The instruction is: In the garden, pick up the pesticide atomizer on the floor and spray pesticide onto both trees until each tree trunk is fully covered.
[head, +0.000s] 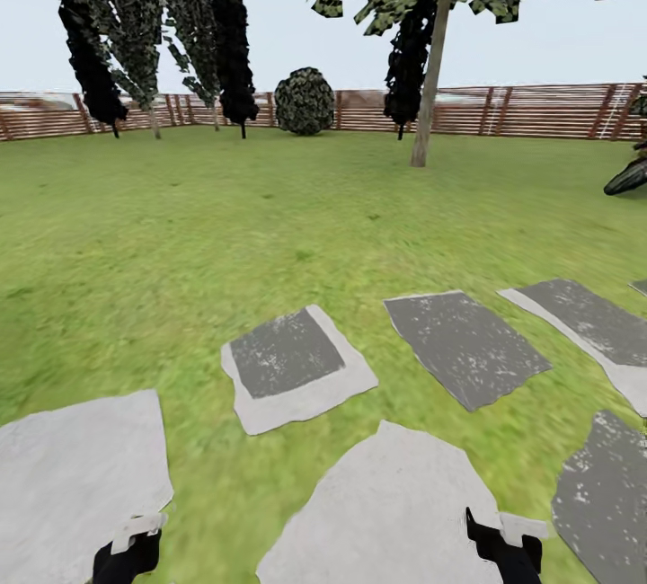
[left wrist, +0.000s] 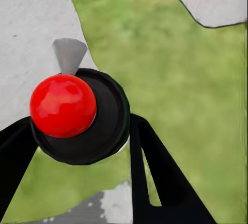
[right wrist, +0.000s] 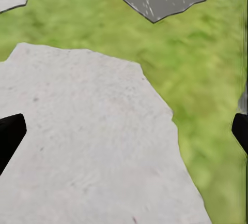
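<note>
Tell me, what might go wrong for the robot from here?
The left gripper seems to hold the pesticide atomizer between its black fingers; a loose hold could drop it on the grass while moving. The tree stands far across the lawn by the fence, so spraying from here would likely miss its trunk. The stepping stones ahead might unsettle the wheeled base.

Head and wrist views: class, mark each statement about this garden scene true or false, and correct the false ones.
1. The left gripper holds the pesticide atomizer. True.
2. The right gripper holds a bottle. False: it is open and empty above a pale paving stone.
3. The fence is white. False: it is reddish-brown slats.
4. A round bush stands by the fence. True.
5. The atomizer's button is blue. False: red.
</note>
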{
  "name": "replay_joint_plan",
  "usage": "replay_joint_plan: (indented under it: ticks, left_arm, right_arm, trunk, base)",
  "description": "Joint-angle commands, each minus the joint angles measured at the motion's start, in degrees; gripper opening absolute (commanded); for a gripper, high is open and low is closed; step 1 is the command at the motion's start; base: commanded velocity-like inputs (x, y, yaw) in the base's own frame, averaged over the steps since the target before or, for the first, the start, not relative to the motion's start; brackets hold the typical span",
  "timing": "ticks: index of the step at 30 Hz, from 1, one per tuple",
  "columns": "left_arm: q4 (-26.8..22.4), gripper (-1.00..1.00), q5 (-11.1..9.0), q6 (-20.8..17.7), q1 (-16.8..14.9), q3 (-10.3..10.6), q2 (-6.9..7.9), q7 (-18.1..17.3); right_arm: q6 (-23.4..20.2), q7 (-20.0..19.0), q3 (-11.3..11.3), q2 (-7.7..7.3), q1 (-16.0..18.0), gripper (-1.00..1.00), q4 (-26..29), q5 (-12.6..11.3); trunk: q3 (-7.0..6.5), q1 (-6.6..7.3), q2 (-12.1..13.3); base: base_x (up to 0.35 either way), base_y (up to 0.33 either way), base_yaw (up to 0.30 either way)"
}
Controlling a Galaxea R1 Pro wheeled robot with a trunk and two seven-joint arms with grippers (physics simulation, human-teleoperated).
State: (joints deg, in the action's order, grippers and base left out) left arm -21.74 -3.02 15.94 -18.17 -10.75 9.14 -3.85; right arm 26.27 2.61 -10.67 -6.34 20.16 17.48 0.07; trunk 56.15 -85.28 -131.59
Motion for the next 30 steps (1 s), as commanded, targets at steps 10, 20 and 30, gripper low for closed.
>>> replay_joint_plan:
  ticks: [10, 20, 30]
  left_arm:
    - [0.12, -1.00, -0.32, 0.14, -0.02, -0.31, 0.00, -0.38]
    - [0.12, -1.00, -0.31, 0.05, -0.02, -0.25, 0.00, -0.37]
    - [0.12, -1.00, -0.31, 0.05, -0.02, -0.29, 0.01, 0.14]
  right_arm:
    - [0.19, 0.12, -0.01, 0.04, 0.06, 1.00, -0.08, 0.01]
    - [0.19, 0.11, 0.02, 0.09, 0.05, 1.00, -0.08, 0.01]
    - [0.19, 0.05, 0.04, 0.13, 0.05, 1.00, -0.08, 0.10]
  trunk:
    - [-0.07, -0.02, -0.02]
    - [-0.07, -0.02, -0.02]
    - [-0.07, -0.02, -0.02]
  base:
    - [0.337, 0.000, -0.292]
    - [0.338, 0.000, -0.295]
    - [0.338, 0.000, -0.139]
